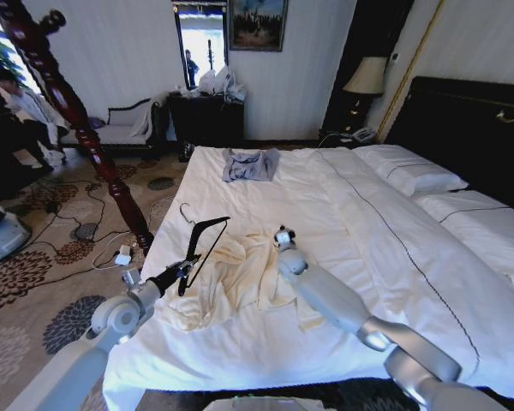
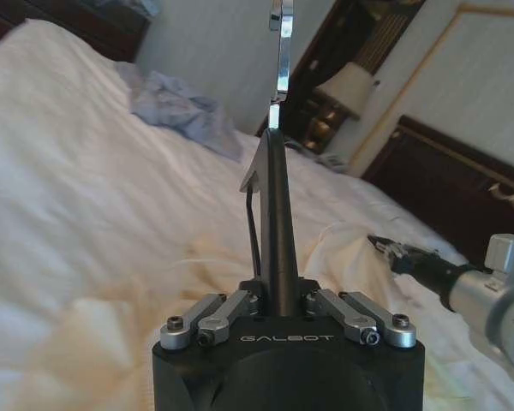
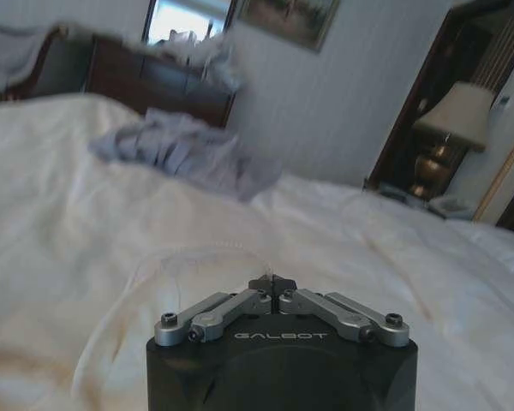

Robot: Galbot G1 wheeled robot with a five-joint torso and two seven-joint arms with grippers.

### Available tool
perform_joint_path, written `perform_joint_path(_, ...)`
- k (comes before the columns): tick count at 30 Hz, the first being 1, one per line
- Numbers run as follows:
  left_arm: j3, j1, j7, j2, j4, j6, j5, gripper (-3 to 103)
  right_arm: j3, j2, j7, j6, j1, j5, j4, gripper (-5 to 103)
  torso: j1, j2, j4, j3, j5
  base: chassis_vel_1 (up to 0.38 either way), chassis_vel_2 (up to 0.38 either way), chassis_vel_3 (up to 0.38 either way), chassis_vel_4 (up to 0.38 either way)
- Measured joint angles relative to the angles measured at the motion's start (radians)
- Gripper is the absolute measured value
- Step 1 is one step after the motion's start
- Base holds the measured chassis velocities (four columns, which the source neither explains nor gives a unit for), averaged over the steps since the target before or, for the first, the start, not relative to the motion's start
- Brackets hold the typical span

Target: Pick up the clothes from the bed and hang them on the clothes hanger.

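Cream clothes [image 1: 231,278]: lay crumpled on bed [image 1: 394,257], unhung. Clothes hanger [image 1: 204,240]: clamped in left gripper [image 1: 185,271], raised over garment. Right gripper [image 1: 283,239]: fingers together at the fabric's edge. Hanging step outstanding.

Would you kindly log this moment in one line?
left hand: shut on hanger | right hand: shut, over shirt | shirt: on bed
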Motion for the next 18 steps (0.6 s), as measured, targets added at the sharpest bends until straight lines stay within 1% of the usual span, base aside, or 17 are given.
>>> perform_joint_path(1, 0.008, -0.005, 0.003, -0.009, -0.008, 0.000, -0.013, 18, 0.012, -0.022, -0.020, 0.017, 0.004, 0.005, 0.014, 0, 0.000, 0.000, -0.0004, 0.000, 0.0000, 0.000, 0.000, 0.000, 0.000)
perform_joint_path(3, 0.018, -0.009, 0.009, -0.027, -0.015, 0.000, -0.029, 18, 0.023, -0.043, -0.042, 0.038, 0.009, 0.009, 0.024, 0, 0.000, 0.000, -0.0005, 0.000, 0.0001, 0.000, 0.000, 0.000, 0.000)
perform_joint_path(5, 0.032, -0.012, 0.019, -0.068, -0.028, 0.000, -0.085, 18, 0.041, -0.072, -0.072, 0.070, 0.019, 0.015, 0.033, 0, 0.000, 0.000, -0.0001, 0.000, -0.0001, 0.000, 0.000, 0.000, 0.000)
perform_joint_path(6, 0.032, -0.012, 0.019, -0.068, -0.028, 0.000, -0.085, 18, 0.041, -0.072, -0.072, 0.070, 0.019, 0.015, 0.033, 0, 0.000, 0.000, -0.0001, 0.000, -0.0001, 0.000, 0.000, 0.000, 0.000)
perform_joint_path(7, 0.037, -0.010, 0.023, -0.085, -0.037, 0.001, -0.113, 18, 0.048, -0.081, -0.081, 0.078, 0.023, 0.019, 0.036, 0, 0.000, 0.000, 0.0001, 0.000, 0.0001, 0.000, 0.000, 0.000, 0.000)
perform_joint_path(10, 0.058, -0.007, 0.031, -0.110, -0.054, 0.002, -0.152, 18, 0.072, -0.105, -0.095, 0.091, 0.028, 0.029, 0.047, 0, 0.000, 0.000, 0.0000, 0.000, 0.0001, 0.000, 0.000, 0.000, 0.000)
perform_joint_path(13, 0.071, -0.008, 0.031, -0.115, -0.060, 0.004, -0.165, 18, 0.087, -0.117, -0.104, 0.101, 0.029, 0.030, 0.052, 0, 0.000, 0.000, 0.0000, 0.000, 0.0001, 0.000, 0.000, 0.000, 0.000)
perform_joint_path(16, 0.112, -0.017, 0.034, -0.109, -0.070, 0.010, -0.180, 18, 0.116, -0.147, -0.113, 0.111, 0.031, 0.044, 0.070, 0, 0.000, 0.000, 0.0000, 0.000, 0.0000, 0.000, 0.000, 0.000, 0.000)
perform_joint_path(18, 0.123, -0.020, 0.034, -0.106, -0.070, 0.011, -0.182, 18, 0.121, -0.152, -0.114, 0.112, 0.031, 0.048, 0.073, 0, 0.000, 0.000, 0.0000, 0.000, 0.0002, 0.000, 0.000, 0.000, 0.000)
